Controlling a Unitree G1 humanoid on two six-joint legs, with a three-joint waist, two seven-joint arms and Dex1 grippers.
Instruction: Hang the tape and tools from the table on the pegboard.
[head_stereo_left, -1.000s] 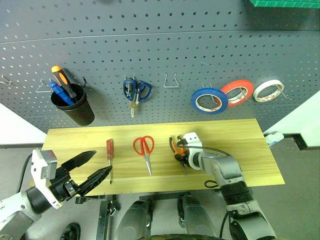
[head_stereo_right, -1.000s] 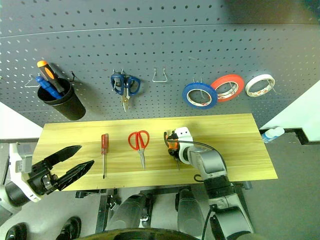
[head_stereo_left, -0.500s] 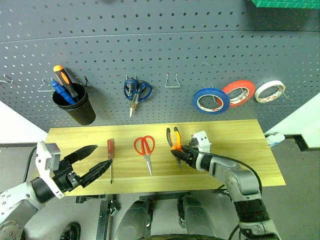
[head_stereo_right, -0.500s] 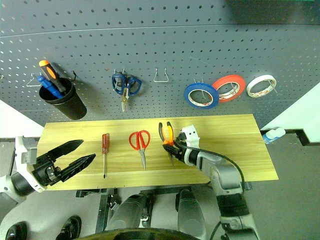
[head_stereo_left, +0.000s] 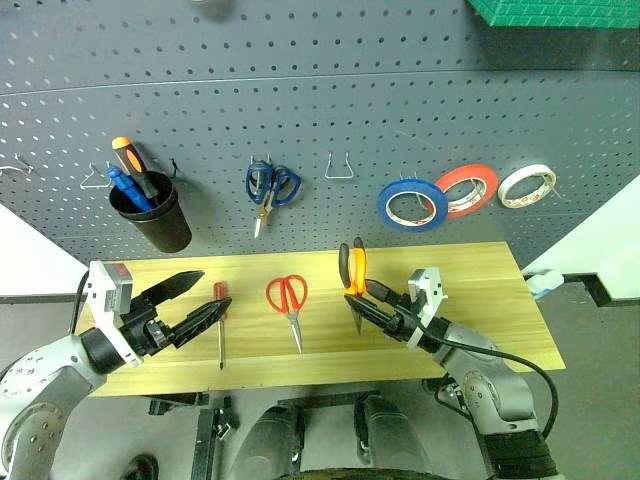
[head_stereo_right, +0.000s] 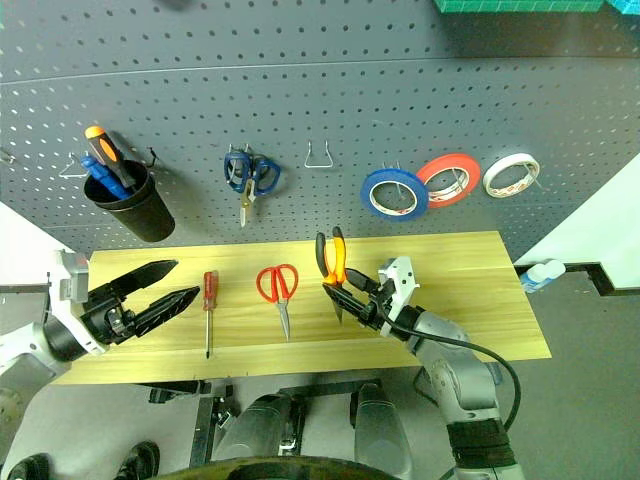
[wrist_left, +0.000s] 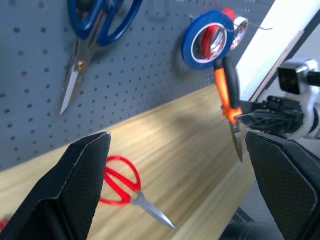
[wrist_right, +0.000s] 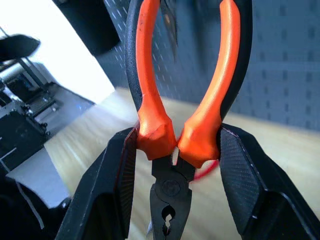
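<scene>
Evidently the right gripper's (head_stereo_right: 352, 296) fingers were clamped on the pliers (head_stereo_right: 333, 268), handles standing above them for hooking onto the pegboard (head_stereo_right: 330, 110); the left gripper's (head_stereo_right: 165, 287) fingers gaped well above the screwdriver (head_stereo_right: 209, 300) on the bench (head_stereo_right: 470, 300).

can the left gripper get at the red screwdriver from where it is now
Probably yes. The left gripper is open and holds nothing, its fingertips hang well above the screwdriver, which lies flat on the table with bare wood between it and the scissors.
</scene>
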